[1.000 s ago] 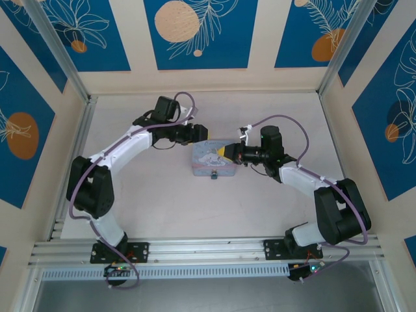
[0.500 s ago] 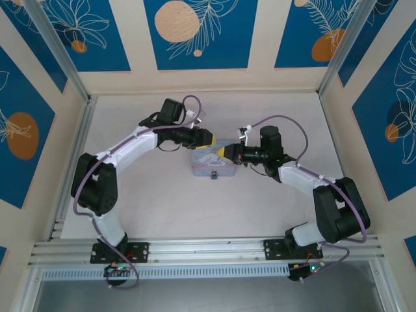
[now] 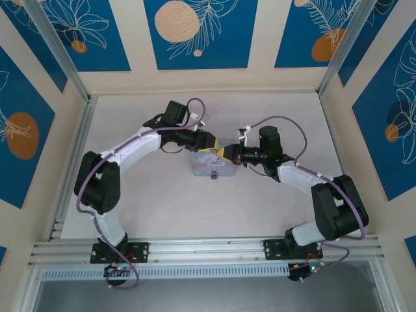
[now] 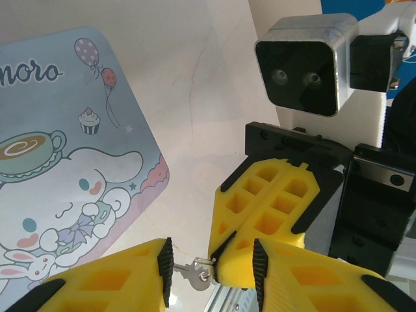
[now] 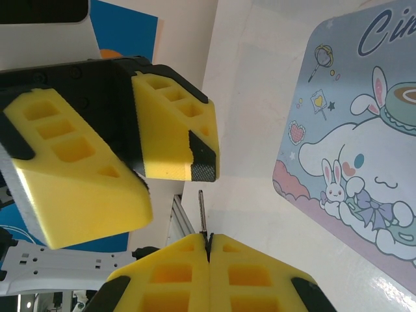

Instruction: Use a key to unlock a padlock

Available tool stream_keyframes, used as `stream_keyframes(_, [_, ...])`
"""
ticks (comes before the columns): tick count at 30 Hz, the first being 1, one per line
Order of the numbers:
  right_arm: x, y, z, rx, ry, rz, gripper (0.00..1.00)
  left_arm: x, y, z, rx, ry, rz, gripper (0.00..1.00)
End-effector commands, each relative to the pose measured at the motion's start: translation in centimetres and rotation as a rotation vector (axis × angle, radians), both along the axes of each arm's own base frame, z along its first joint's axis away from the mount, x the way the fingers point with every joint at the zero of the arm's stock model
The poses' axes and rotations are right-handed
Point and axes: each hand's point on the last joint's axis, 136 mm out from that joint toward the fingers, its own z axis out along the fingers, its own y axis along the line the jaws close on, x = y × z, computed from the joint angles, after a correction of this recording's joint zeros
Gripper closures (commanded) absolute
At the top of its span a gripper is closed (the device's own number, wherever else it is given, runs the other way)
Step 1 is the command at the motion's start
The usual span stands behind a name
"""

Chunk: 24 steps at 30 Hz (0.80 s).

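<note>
A small silver key (image 4: 192, 274) sticks out of my right gripper (image 4: 221, 252), which is shut on its head. Seen from the right wrist, the key (image 5: 202, 211) is edge-on and rises from the closed fingertips of that gripper (image 5: 209, 237). My left gripper (image 4: 212, 270) has its jaws apart around the key's blade and the right gripper's tip. The blade reaches its left pad (image 4: 166, 270). Both grippers, left (image 3: 213, 145) and right (image 3: 223, 152), meet above the far half of the pale blue tin (image 3: 209, 164). The padlock (image 3: 213, 174) is a tiny dark thing at the tin's near edge.
The tin's cartoon lid (image 4: 58, 169) lies to the left under the left wrist, and the tin (image 5: 351, 143) lies to the right under the right wrist. Pale tabletop (image 3: 149, 201) stretches around it. Patterned walls and aluminium posts (image 3: 62, 49) close in the table.
My left arm has swung right, bringing its gripper up to the right gripper, and its jaws have narrowed around the key. The right arm has stayed put, still holding the key.
</note>
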Motion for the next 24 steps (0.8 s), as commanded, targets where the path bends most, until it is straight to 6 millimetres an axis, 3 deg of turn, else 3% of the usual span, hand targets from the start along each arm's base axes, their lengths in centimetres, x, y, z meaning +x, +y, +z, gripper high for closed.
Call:
stream_keyframes(1, [-0.32,0.29,0.00,0.007,-0.003,0.020,1.00,-0.68,-0.74,-0.39,-0.012,0.002,-0.045,0.63])
stream_keyframes(17, [-0.05,0.09,-0.24,0.003,0.001,0.006,1.00,-0.99,-1.23,-1.00,-0.005,0.010,-0.062,0.79])
stream_keyframes(24, [0.02,-0.19,-0.56,0.001,0.011,-0.006,1.00,-1.15,-1.38,-0.98,-0.008,0.010,-0.069,0.93])
